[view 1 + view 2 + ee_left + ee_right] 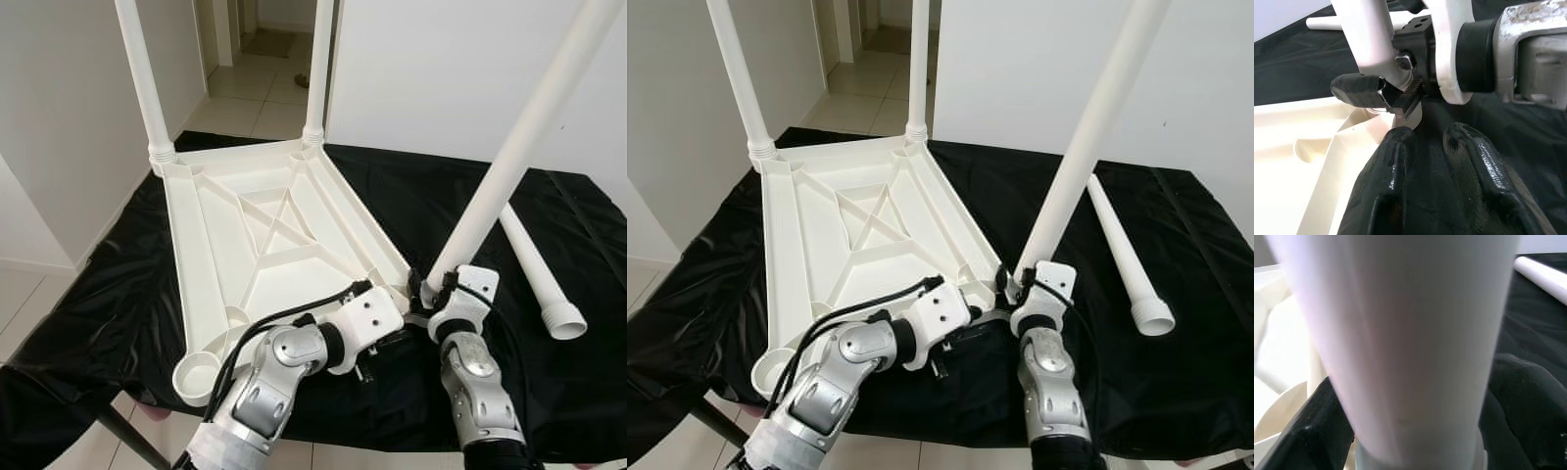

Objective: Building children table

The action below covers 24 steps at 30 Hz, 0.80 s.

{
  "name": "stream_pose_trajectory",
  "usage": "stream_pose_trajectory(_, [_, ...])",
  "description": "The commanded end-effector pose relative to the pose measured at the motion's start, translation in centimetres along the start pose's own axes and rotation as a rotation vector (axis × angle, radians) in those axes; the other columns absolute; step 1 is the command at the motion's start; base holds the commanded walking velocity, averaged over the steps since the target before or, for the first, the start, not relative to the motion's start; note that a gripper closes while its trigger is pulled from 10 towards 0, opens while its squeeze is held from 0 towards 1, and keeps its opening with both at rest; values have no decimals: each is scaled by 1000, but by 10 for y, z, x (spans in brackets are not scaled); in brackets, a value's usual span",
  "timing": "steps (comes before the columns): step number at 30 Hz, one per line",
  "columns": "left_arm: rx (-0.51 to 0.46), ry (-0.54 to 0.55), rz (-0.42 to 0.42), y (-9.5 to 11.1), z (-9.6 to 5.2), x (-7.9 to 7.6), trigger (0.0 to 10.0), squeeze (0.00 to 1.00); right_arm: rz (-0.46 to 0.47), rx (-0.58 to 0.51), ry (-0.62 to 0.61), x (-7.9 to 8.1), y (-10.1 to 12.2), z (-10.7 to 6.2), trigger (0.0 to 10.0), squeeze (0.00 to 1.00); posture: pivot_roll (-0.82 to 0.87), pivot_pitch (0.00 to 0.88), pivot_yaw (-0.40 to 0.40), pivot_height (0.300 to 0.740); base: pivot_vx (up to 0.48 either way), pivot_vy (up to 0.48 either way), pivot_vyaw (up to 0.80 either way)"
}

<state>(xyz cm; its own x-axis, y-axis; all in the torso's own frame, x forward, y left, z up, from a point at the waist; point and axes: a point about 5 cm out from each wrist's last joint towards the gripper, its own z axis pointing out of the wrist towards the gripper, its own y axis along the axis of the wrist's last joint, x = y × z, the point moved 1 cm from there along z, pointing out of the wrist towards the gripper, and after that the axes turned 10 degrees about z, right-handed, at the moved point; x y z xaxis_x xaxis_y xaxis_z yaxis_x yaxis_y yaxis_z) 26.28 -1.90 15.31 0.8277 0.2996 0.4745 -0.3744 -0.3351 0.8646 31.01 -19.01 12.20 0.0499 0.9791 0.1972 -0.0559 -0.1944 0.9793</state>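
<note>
Left eye view: white tabletop (265, 235) lies upside down on a black cloth (441, 206), ribs up. Two legs (143, 78) stand upright in its far corners. Near-left socket (196, 375) is empty. Right gripper (428, 286) grasps a third leg (509, 157) near its base, at the near-right corner; leg tilts up to the right. Left gripper (392, 338) sits just beside that corner, at the tabletop edge. A spare leg (537, 269) lies flat on the cloth, right of the tabletop, apart from it.

Right eye view: same scene; floor tiles (862, 93) and a doorway behind the table.

Left wrist view: left gripper's two fingers (1474, 166) slightly parted, nothing between them, over cloth beside the tabletop rim. Right gripper's fingertip (1356, 90) presses on the leg base just ahead.

Right wrist view: leg shaft (1410, 342) close up, black fingers (1317, 426) on both sides clamping it; spare leg at the corner.
</note>
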Motion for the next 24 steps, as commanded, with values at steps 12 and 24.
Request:
stream_pose_trajectory(12, [7, 149, -36, 1, 5, 2, 10000, 0, -135, 82, 396, -16, 9, 0, 10000, 0, -22, 12, -32, 740, 0, 0, 0])
stream_pose_trajectory(24, [13, 154, -30, 1, 3, 6, 10000, 0, -259, 141, 562, -26, 10, 12, 10000, 0, -18, 18, -23, 740, 0, 0, 0])
